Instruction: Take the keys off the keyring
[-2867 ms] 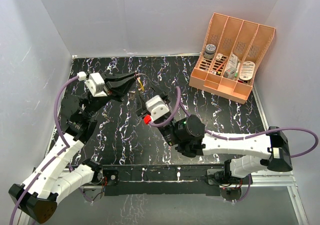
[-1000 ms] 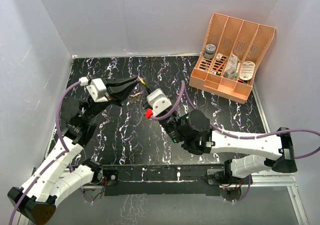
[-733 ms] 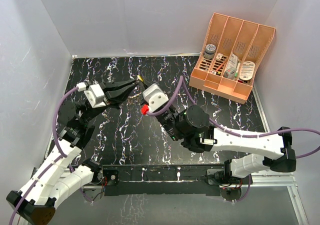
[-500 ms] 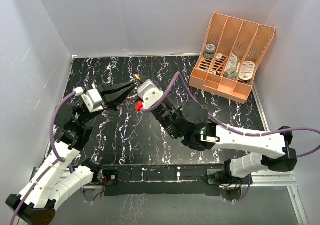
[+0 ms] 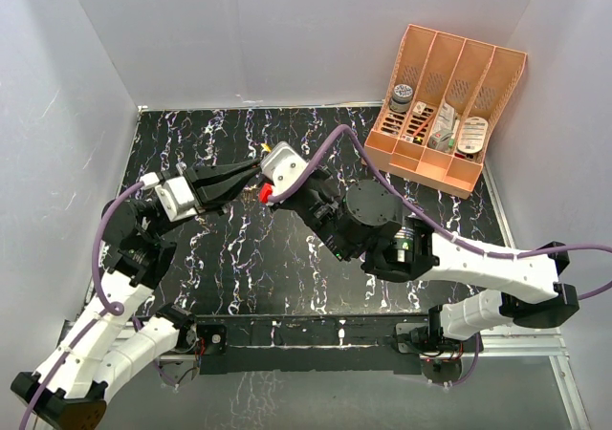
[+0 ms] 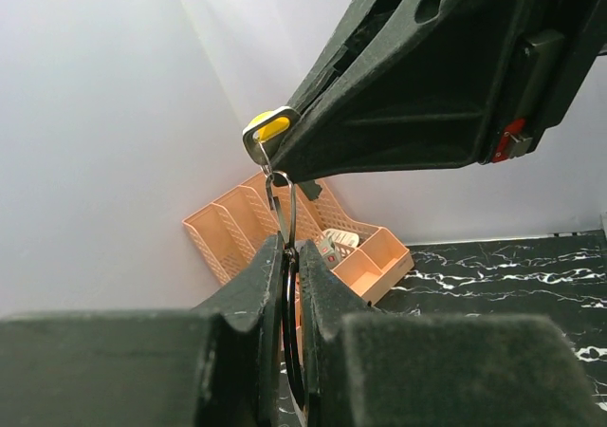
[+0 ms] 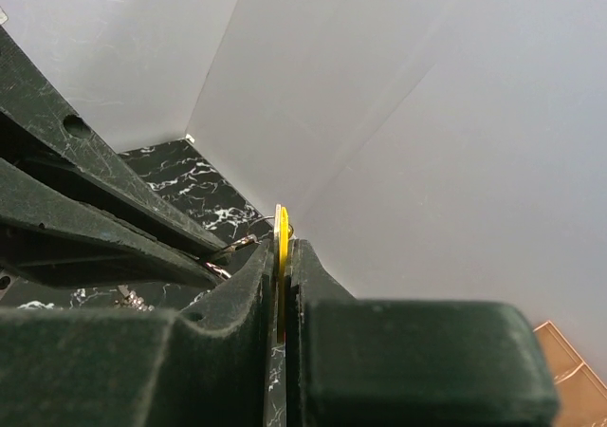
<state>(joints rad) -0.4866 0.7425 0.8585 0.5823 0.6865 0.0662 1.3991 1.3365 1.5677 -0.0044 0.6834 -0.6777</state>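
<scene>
Both jaws clamped, left on keyring (image 6: pixel 285 220), right on yellow key (image 7: pixel 282 237), overhead hides both.

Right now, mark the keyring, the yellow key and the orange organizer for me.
keyring (image 6: pixel 282 211): left wrist view, on the thin wire loop above the left jaws.
yellow key (image 7: pixel 283 242): right wrist view, on its edge showing between the right jaws.
orange organizer (image 5: pixel 417 165): top external view, on its front wall.

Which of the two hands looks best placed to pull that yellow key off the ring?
The right hand, probably: it is already shut on the yellow key. The left hand pinches the keyring and can just hold it steady.
</scene>
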